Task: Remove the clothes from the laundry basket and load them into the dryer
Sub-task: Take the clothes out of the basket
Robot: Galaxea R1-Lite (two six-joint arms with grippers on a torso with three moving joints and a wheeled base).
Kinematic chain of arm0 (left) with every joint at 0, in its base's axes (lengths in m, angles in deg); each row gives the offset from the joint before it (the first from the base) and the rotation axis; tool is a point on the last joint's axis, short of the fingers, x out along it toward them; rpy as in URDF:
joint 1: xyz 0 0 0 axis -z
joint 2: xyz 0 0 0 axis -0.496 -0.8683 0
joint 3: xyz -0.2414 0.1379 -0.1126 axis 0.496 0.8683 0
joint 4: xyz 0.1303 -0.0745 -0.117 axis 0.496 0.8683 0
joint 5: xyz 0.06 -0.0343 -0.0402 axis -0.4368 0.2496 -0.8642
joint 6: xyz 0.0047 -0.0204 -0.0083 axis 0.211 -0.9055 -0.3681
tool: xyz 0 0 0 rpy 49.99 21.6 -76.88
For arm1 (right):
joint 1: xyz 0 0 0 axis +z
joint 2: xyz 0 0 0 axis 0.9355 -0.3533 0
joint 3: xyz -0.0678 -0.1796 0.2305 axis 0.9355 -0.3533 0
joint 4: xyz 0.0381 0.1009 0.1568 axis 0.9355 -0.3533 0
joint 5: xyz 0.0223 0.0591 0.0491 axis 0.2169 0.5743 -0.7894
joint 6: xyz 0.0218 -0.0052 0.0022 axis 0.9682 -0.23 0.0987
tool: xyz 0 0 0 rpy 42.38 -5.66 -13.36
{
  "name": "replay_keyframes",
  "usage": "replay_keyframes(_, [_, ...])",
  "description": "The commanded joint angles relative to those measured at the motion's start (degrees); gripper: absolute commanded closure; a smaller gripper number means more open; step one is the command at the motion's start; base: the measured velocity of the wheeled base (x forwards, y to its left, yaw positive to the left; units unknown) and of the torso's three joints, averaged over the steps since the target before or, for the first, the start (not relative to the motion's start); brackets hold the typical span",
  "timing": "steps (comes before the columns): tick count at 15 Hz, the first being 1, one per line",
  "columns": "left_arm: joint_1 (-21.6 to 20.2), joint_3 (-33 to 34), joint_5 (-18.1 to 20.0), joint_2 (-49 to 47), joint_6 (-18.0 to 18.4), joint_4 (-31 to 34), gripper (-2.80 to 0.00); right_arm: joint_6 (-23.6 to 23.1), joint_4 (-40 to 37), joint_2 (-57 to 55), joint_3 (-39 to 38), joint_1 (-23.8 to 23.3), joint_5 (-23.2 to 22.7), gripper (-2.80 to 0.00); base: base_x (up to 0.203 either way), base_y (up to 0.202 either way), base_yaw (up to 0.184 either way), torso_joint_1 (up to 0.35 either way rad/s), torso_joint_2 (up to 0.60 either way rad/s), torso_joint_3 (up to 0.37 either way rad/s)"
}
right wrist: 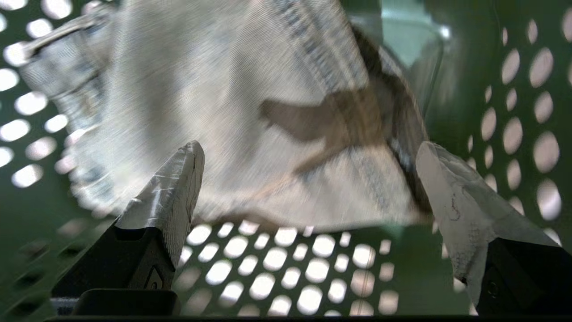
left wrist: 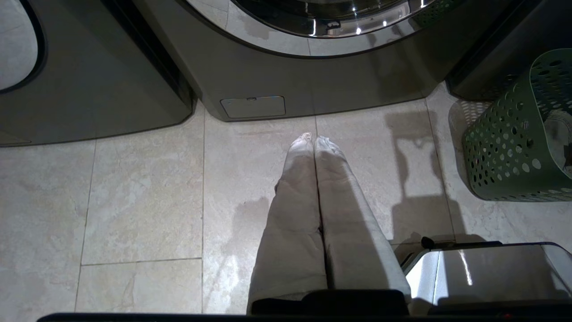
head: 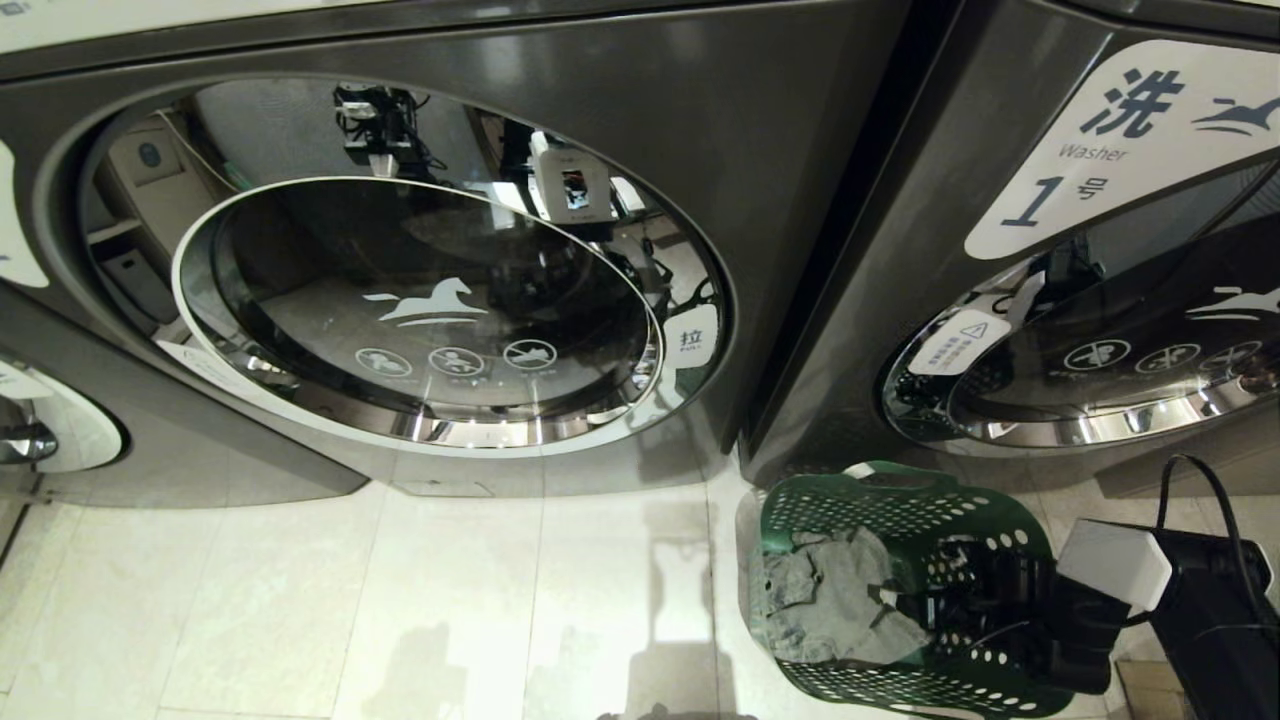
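Note:
The green perforated laundry basket (head: 905,497) stands on the floor in front of the right-hand machine. It also shows at the edge of the left wrist view, laundry basket (left wrist: 509,138). Pale grey-green denim clothes (head: 825,600) lie crumpled inside it. My right gripper (head: 935,605) reaches into the basket from the right. In its wrist view the right gripper (right wrist: 308,179) is open, its taped fingers (right wrist: 178,183) on either side of the clothes (right wrist: 223,112), above the basket wall (right wrist: 286,273). My left gripper (left wrist: 314,139) is shut and empty above the tiles. The dryer is the machine in the middle.
Two dark grey front-loading machines with white horse marks face me: one in the middle (head: 450,300) and one on the right labelled Washer (head: 1120,360), both doors closed. A third door edge (head: 40,430) shows far left. Pale floor tiles (head: 400,600) lie before them. My base's corner (left wrist: 482,268) is nearby.

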Motion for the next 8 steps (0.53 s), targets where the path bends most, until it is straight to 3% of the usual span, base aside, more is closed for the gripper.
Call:
replay_keyframes(1, [0.0,0.0,0.0,0.0,0.0,0.0,0.0,0.1,0.5,-4.5,4.3,0.2,-0.2,-2.8,0.0,0.0,0.0,0.0,0.0,0.0])
replay_keyframes(4, [0.0,0.0,0.0,0.0,0.0,0.0,0.0,1.6,0.6,-4.8,9.0,1.6,-1.6,-2.8,0.0,0.0,0.0,0.0,0.0,0.0])
replay_keyframes(8, [0.0,0.0,0.0,0.0,0.0,0.0,0.0,2.2,7.1,-5.0,10.8,3.7,-1.6,-2.8,0.0,0.0,0.0,0.0,0.0,0.0])
